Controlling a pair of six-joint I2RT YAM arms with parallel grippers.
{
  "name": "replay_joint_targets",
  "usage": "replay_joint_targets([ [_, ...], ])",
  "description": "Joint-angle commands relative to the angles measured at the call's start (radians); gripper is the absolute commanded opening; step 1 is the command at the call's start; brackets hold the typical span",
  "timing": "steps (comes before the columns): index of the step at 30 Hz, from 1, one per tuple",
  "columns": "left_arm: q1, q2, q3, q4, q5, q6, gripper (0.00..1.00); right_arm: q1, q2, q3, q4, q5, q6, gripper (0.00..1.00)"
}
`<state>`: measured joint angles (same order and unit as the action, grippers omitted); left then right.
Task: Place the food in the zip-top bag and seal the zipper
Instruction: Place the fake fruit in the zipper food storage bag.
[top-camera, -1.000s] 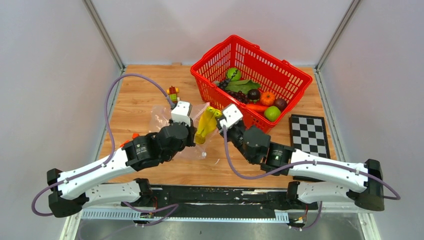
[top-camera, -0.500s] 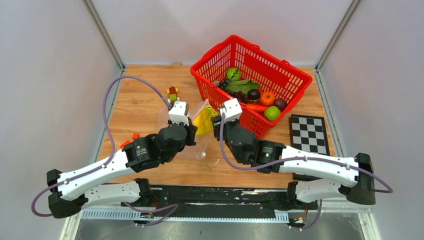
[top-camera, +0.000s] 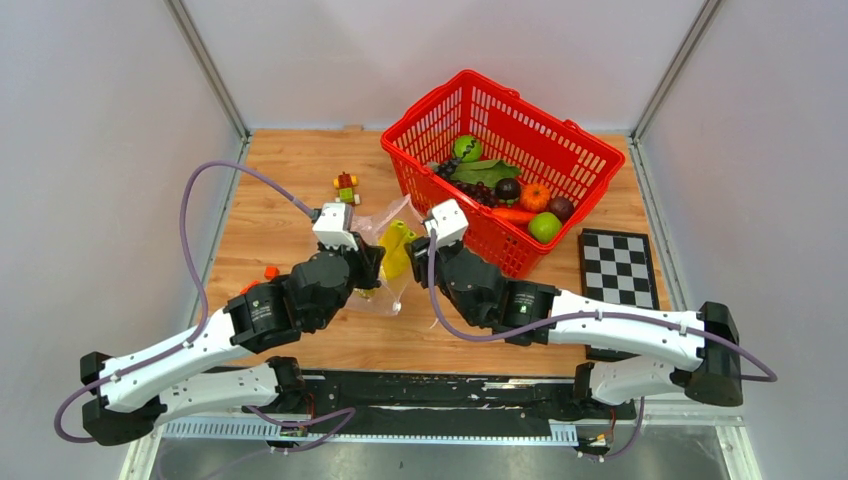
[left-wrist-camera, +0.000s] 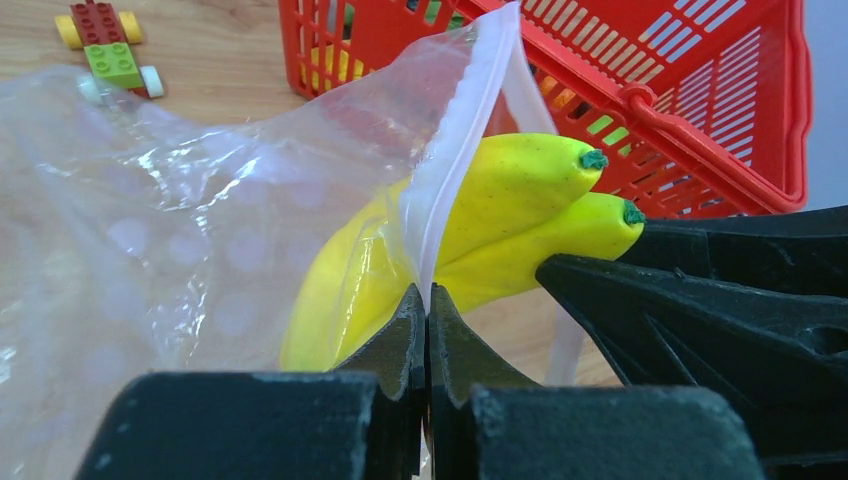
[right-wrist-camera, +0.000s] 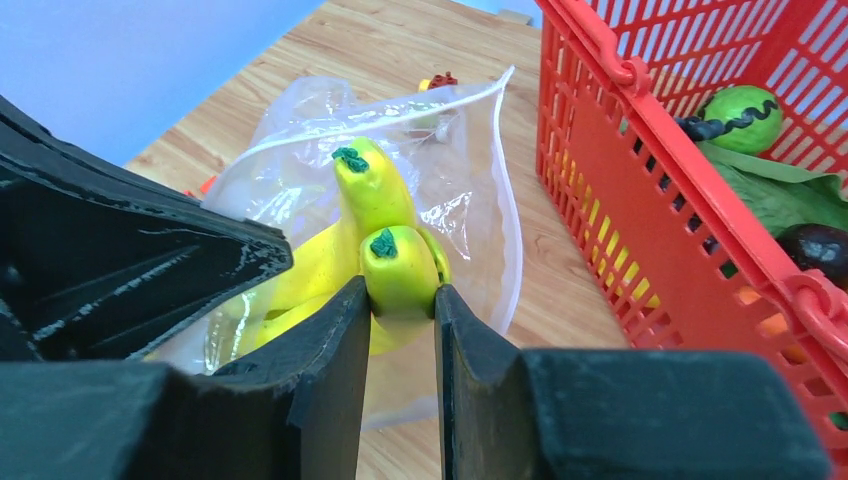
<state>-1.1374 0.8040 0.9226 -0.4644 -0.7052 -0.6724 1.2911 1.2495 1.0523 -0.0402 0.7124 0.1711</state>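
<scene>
Jaws of the left arm pinch shut on the zipper (left-wrist-camera: 455, 150) edge of the zip-top bag (left-wrist-camera: 180, 220), lifting its mouth above the table (top-camera: 270, 190), while the right jaws clamp the bananas (right-wrist-camera: 385, 240) partway inside. The thin film could slip or fold, blocking entry. Other food (top-camera: 508, 188) waits in the red basket (top-camera: 480, 100) beyond.
</scene>
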Motion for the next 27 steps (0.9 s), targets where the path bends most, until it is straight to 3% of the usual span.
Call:
replay_joint_targets([
  [1, 0.003, -0.011, -0.008, 0.057, -0.022, -0.029, 0.0, 0.002, 0.035, 0.088, -0.027, -0.043, 0.02, 0.39],
  [2, 0.004, -0.016, -0.007, 0.052, -0.025, -0.029, 0.0, 0.002, 0.042, 0.106, -0.056, -0.05, 0.011, 0.52],
  [3, 0.003, -0.021, -0.006, 0.046, -0.032, -0.031, 0.0, 0.001, 0.042, 0.118, -0.069, -0.083, -0.014, 0.56],
  [7, 0.003, -0.046, 0.001, -0.006, -0.086, -0.044, 0.0, 0.0, 0.0, 0.134, -0.082, -0.215, -0.044, 0.66],
  [13, 0.004, -0.091, 0.014, -0.086, -0.195, -0.059, 0.0, -0.009, -0.13, 0.098, -0.061, -0.339, -0.047, 0.66],
  [19, 0.004, -0.097, 0.029, -0.11, -0.195, -0.026, 0.0, -0.05, -0.218, 0.078, -0.113, -0.161, -0.033, 0.66],
  [22, 0.004, -0.093, 0.04, -0.124, -0.193, -0.01, 0.0, -0.139, -0.226, 0.107, -0.187, -0.145, -0.007, 0.66],
  [27, 0.003, -0.088, 0.092, -0.189, -0.211, 0.019, 0.0, -0.423, -0.2, 0.161, -0.307, -0.267, 0.032, 0.66],
])
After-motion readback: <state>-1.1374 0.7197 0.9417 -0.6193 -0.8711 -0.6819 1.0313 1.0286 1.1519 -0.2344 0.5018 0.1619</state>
